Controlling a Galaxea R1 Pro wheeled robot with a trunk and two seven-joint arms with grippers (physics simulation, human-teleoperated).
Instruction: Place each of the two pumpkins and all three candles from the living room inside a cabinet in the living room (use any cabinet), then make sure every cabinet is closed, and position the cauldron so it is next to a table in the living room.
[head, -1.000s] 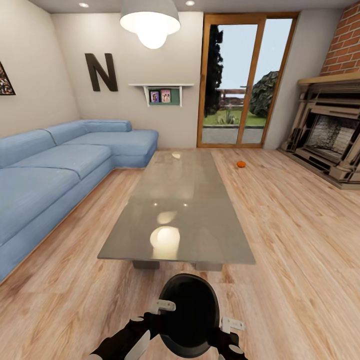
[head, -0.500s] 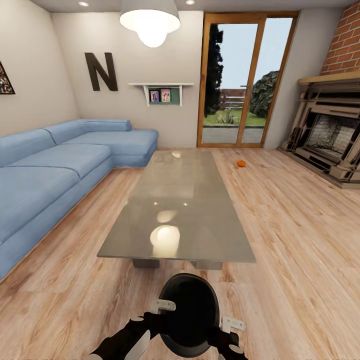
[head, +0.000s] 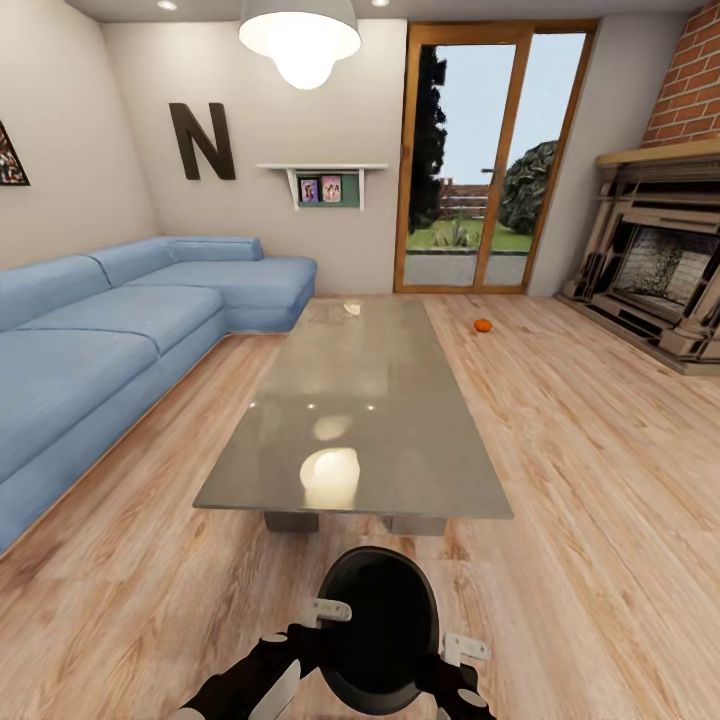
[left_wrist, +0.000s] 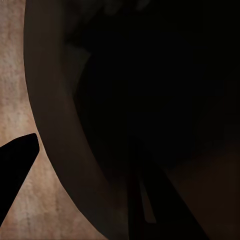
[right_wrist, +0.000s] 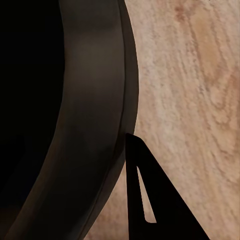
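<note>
The black cauldron (head: 378, 628) hangs low in front of me, just short of the near end of the grey glossy table (head: 400, 470). My left gripper (head: 333, 611) is shut on its rim, one finger (left_wrist: 17, 157) outside the wall and one inside. My right gripper (head: 463, 649) grips the opposite rim, with its outer finger (right_wrist: 142, 192) against the wall. One orange pumpkin (head: 482, 325) lies on the floor right of the table's far end. A small whitish spot (head: 352, 308) at the table's far end may be a candle; I cannot tell. The cabinet is out of view.
A blue corner sofa (head: 110, 340) runs along the left. A brick fireplace (head: 660, 270) stands at the right, and a glass door (head: 485, 170) is at the back. Bare wooden floor (head: 600, 480) lies right of the table.
The whole view has shifted slightly, so the camera moved. The cauldron and both grippers keep the same pose.
</note>
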